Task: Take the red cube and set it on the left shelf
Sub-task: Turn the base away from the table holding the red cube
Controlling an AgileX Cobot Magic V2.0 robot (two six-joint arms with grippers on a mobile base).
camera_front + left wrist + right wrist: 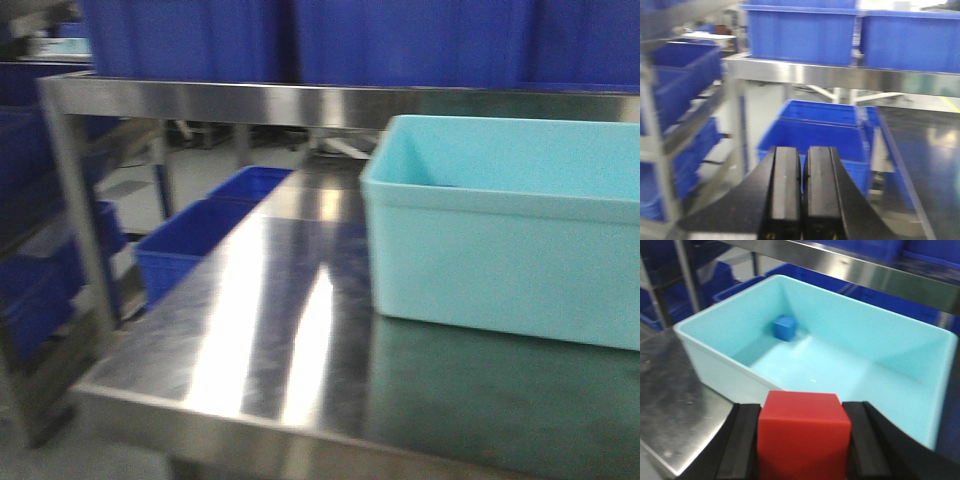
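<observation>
My right gripper (pixel 803 440) is shut on the red cube (pixel 803 432), holding it between the black pads above the near edge of the light blue bin (pixel 710 377). My left gripper (pixel 801 187) is shut and empty, pointing toward blue bins under the steel table. Neither gripper nor the cube shows in the front view, where the light blue bin (pixel 500 270) stands on the steel table (pixel 250 340) at the right. A shelf rack (pixel 40 250) with blue bins stands at the left; it also shows in the left wrist view (pixel 675 135).
A small blue cube (pixel 785 328) lies inside the light blue bin at its far left. A steel upper shelf (pixel 300 102) carries large blue bins (pixel 400 40). Blue bins (pixel 190 245) sit low left of the table.
</observation>
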